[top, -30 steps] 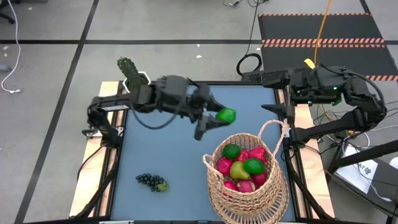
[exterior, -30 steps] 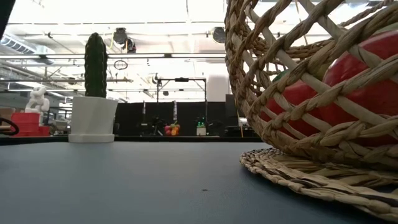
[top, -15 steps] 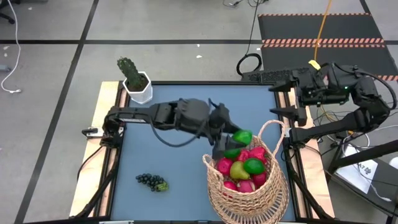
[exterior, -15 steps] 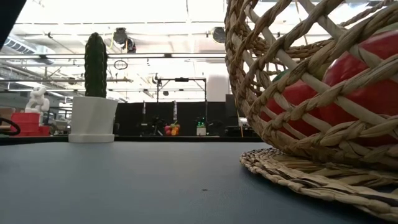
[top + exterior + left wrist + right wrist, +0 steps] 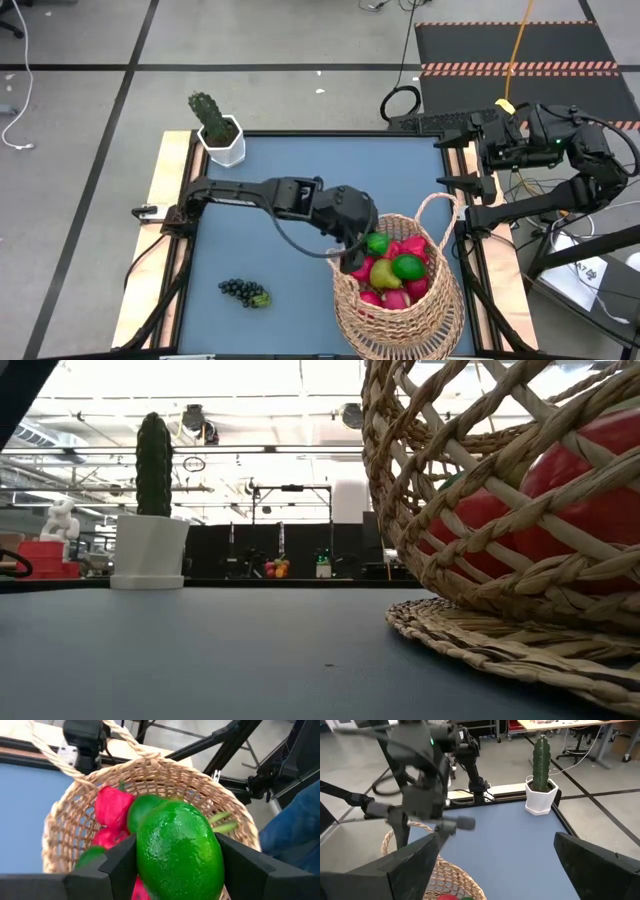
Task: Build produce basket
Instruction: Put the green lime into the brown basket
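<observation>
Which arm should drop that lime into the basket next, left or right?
Left. The left gripper is shut on the lime and sits over the basket rim, above the fruit inside. The right gripper is open and empty, back at the table's right edge.

A green cactus (image 5: pixel 206 110) stands upright in a white pot (image 5: pixel 223 142) at the far left corner of the blue table (image 5: pixel 270 260). Beyond the table, far right, a black mat (image 5: pixel 520 60) with striped edges lies on the floor.
</observation>
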